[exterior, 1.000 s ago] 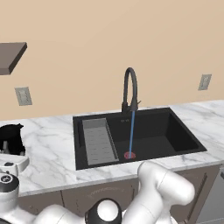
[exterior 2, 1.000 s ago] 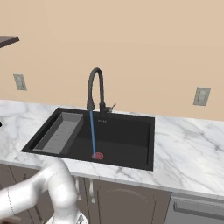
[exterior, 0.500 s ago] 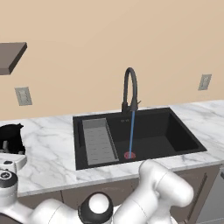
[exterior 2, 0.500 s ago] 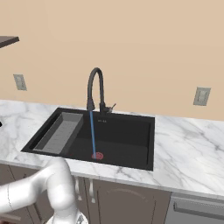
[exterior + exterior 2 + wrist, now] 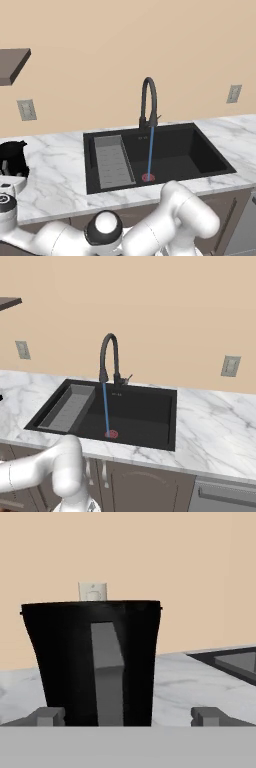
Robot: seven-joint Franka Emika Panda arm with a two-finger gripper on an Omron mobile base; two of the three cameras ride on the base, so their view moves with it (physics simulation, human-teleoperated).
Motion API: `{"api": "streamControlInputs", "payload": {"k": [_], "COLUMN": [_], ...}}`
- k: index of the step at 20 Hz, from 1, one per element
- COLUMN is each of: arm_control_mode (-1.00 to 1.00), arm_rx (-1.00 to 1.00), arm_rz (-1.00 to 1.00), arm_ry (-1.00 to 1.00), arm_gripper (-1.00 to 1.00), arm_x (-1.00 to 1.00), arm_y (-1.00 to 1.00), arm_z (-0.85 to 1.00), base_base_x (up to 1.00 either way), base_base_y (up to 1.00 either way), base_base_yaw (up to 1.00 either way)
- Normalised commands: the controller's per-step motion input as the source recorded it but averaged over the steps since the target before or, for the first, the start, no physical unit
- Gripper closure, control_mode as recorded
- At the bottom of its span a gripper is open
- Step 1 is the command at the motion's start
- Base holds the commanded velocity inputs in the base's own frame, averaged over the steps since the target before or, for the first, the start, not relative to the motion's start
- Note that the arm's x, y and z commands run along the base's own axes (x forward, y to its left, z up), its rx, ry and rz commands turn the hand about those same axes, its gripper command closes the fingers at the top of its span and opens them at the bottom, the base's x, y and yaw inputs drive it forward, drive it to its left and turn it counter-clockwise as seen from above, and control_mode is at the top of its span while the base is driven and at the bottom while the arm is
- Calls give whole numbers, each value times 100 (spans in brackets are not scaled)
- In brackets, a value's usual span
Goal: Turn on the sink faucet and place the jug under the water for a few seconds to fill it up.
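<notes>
Marble table [image 5: 65,177], white with grey veins, is recorded against a plain beige wall.

Item, jug [image 5: 92,662]: matte black, upright on the table, handle with pale stripe turned toward the hand camera; in the left base view it is seen at the far left edge [image 5: 12,159], well apart from the sink [image 5: 210,157]. Not yet carried.

Item, claw [image 5: 127,716]: fingers spread wide, one either side of the jug's base, nothing clamped; judged lined up for a grasp on the handle.

Item, sink faucet [image 5: 149,102]: already on; water [image 5: 150,152] drops straight onto the red drain ring [image 5: 148,177].

Wall outlets [image 5: 230,366] are noted; a brown shelf [image 5: 14,64] is set upper left.
</notes>
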Motion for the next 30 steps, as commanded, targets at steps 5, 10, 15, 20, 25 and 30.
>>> {"api": "streamControlInputs", "payload": {"k": [5,10,15,20,25,30], "arm_control_mode": [-100,-100,-100,-100,-100,-100], "arm_rx": [0,0,1,1,2,4], "arm_rz": [0,0,0,0,0,0], "arm_ry": [-3,-3,-4,-2,0,0], "arm_gripper": [-100,-100,-100,-100,-100,-100], "arm_x": [0,8,0,0,1,7], "arm_y": [22,11,-3,-5,-13,-23], "arm_z": [-5,0,0,0,0,0], "base_base_x": [0,0,0,0,0,0], "base_base_y": [0,0,0,0,0,0], "base_base_yaw": [0,0,0,0,0,0]}}
